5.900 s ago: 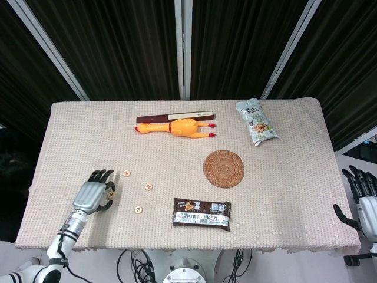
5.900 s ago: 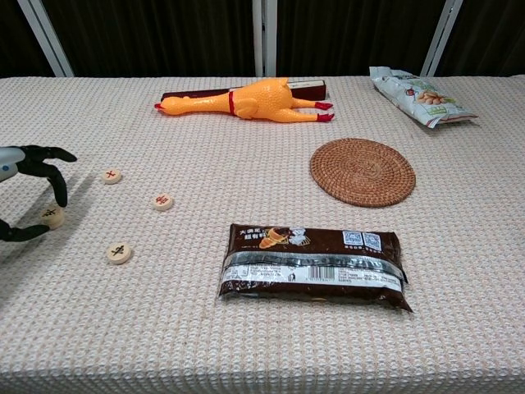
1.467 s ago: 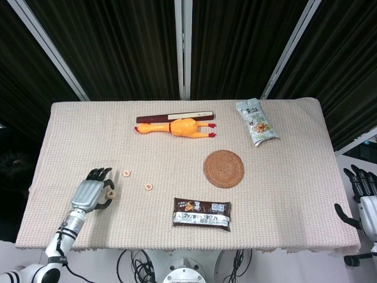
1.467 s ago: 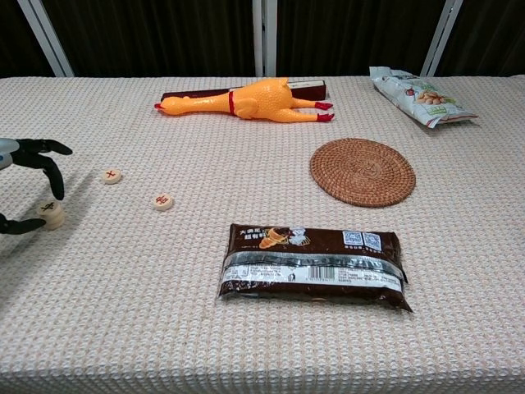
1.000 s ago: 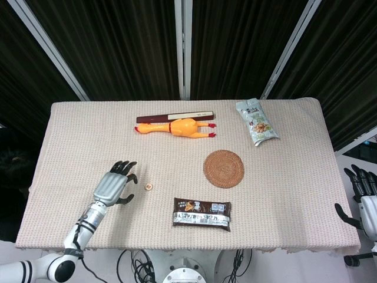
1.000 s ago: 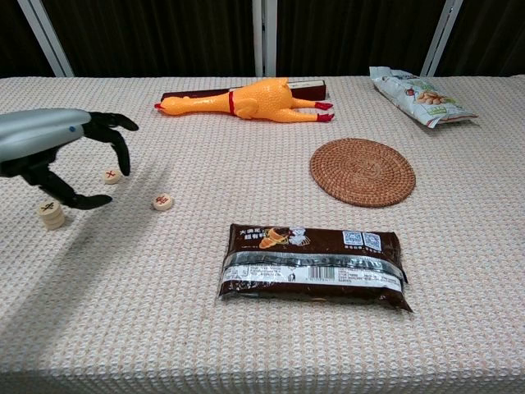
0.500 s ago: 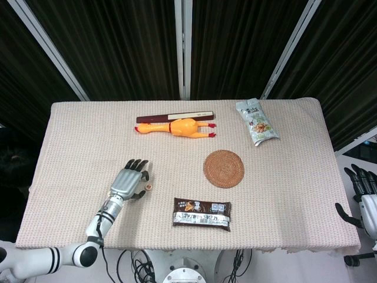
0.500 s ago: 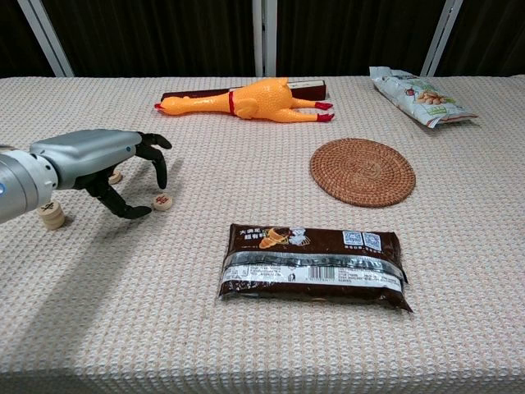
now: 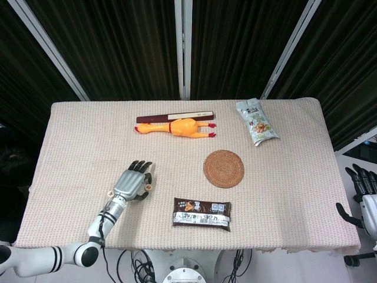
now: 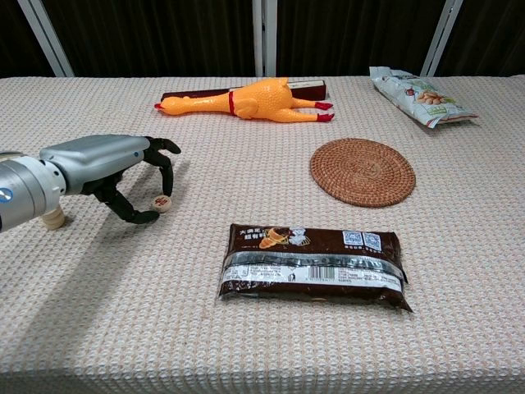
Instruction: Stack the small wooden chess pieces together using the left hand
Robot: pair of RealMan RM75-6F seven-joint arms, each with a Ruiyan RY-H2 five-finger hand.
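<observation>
- Left hand [image 10: 123, 176] has swung inward from the table's left side and now arches over a small round wooden chess piece [image 10: 162, 203], fingertips [image 10: 166, 197] at its edge and thumb low beside it; grip not confirmed, cannot tell if it is pinched yet.
- That piece sits on the beige woven table [image 10: 262, 345], just left of the brown snack packet [image 10: 312, 264].
- Short stack of wooden chess pieces [image 10: 54, 217], left by the hand a moment ago, sits further left, partly behind the forearm.
- The other loose piece is hidden behind the hand.
- Judgement: stack started, hand on the next pick; carry back to the stack comes next.
- Right hand [image 9: 360, 194] hangs off the table's right edge, idle, fingers spread, holding nothing.
</observation>
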